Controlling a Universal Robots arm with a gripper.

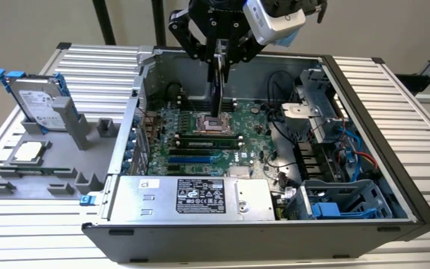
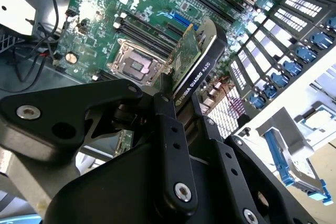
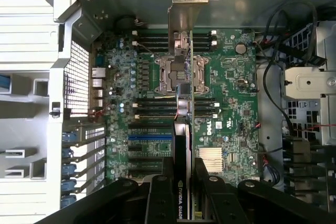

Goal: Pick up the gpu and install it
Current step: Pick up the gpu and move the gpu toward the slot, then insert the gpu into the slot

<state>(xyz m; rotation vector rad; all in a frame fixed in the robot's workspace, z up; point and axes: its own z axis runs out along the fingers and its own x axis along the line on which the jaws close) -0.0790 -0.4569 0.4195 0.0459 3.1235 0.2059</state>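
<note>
I log: gripper (image 1: 220, 56) clamped on gpu (image 1: 216, 92); long axis lies roughly level, over motherboard (image 1: 258, 115).

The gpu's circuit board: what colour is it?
The gpu board is green, its cooler black; clearest in the second wrist view.

On the gpu (image 2: 205, 51), matt black plastic for the cooler, lacquered green board beside it, and bare, dull silver sheet metal for the end bracket (image 3: 187, 3). On the gripper (image 2: 181, 95), smooth black fingers (image 2: 168, 129) with a satin sheen and bright metal screws (image 2: 182, 193). Around these, semi-gloss green on the motherboard (image 3: 231, 93), grey painted metal on the computer case (image 1: 223, 241), ribbed brushed aluminium on the table (image 1: 394, 84).
</note>
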